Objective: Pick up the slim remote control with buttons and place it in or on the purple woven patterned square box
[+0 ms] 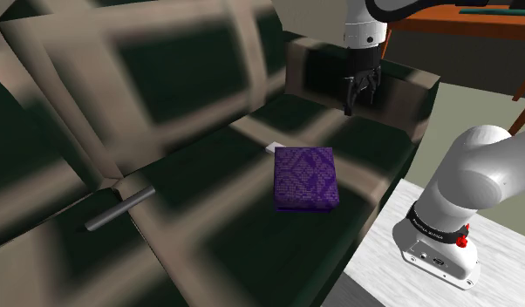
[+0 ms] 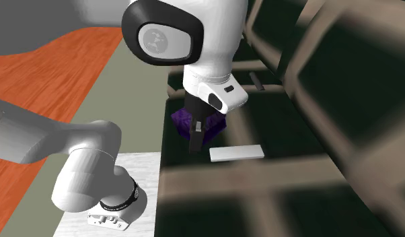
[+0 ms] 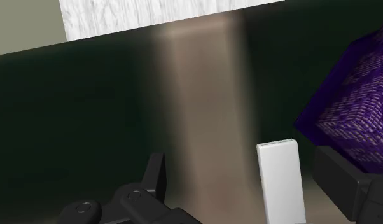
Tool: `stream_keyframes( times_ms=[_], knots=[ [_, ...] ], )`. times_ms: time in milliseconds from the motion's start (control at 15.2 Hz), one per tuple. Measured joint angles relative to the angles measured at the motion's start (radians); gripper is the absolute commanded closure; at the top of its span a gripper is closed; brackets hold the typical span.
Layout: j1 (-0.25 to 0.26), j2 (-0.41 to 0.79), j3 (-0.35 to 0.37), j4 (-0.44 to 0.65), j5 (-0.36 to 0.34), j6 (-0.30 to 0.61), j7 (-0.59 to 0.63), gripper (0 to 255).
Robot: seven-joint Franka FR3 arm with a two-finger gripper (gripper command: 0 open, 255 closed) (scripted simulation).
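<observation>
A: What did the remote (image 3: 282, 181) look like?
B: A slim, flat slab, longer than wide, plain white on every face that showed.
A: Where was it?
B: Flat on the sofa (image 1: 208, 253) seat, dark green crossed with pale bands, just beside one corner of the box (image 1: 304, 178), a square purple one with a woven diamond pattern. Whether the two touched, I could not tell.
A: And the fingers (image 3: 156, 173)?
B: Apart, clasping nothing. In the wrist view the remote lay in the gap between them, nearer the finger on the box's side, and touched neither. The gripper (image 1: 357, 103) hung above the seat; in the second exterior view the remote lay on the cushion beside and below its tips.
A: How many of each?
B: One remote, one box, one sofa, one gripper with two fingers. There was also one grey bar (image 1: 120, 208), lying on the seat well apart from the box, toward the shoulder view's left
</observation>
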Motion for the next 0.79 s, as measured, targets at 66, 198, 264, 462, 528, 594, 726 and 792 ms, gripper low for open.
stream_keyframes(
  times_ms=[66,198,264,462,528,594,726,792],
  knots=[
    [0.0,0.0,0.0,0.0,0.0,0.0,0.0,0],
    [0.004,0.022,0.011,-0.017,0.007,0.045,0.011,0],
    [0.004,0.038,0.016,-0.032,0.008,0.082,0.014,0],
    [0.016,0.098,0.049,-0.065,0.027,0.195,0.047,0],
    [0.018,0.131,0.06,-0.062,0.031,0.232,0.057,0],
    [0.019,0.161,0.068,-0.06,0.033,0.267,0.065,0],
    [0.021,0.22,0.083,-0.064,0.035,0.343,0.079,0],
    [0.023,0.254,0.094,-0.064,0.036,0.385,0.09,0]
  ],
)
